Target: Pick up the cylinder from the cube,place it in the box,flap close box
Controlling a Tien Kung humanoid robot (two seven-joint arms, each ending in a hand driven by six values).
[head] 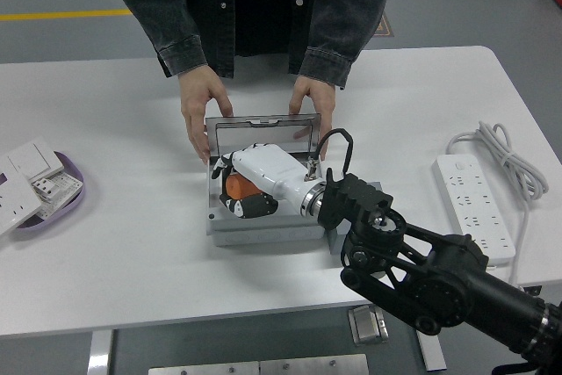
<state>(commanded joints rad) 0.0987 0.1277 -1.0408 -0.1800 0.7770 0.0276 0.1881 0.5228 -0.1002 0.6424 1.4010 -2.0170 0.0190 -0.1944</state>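
My right hand [239, 189] is white, on a black arm from the lower right. It reaches into the open grey box [263, 227] and its fingers are curled around an orange cylinder [237, 186], held over the box's dark inside. The box's lid [260, 133] stands raised at the back. A person at the far side holds the lid's two ends with a left-side hand [200, 111] and a right-side hand [314, 103]. The cube is partly hidden under my right wrist, just right of the box. My left arm is out of view.
A purple tray [63, 204] with white wall switches sits at the left edge. A white power strip [476, 208] with a coiled cable lies at the right. The table's near edge runs along the bottom.
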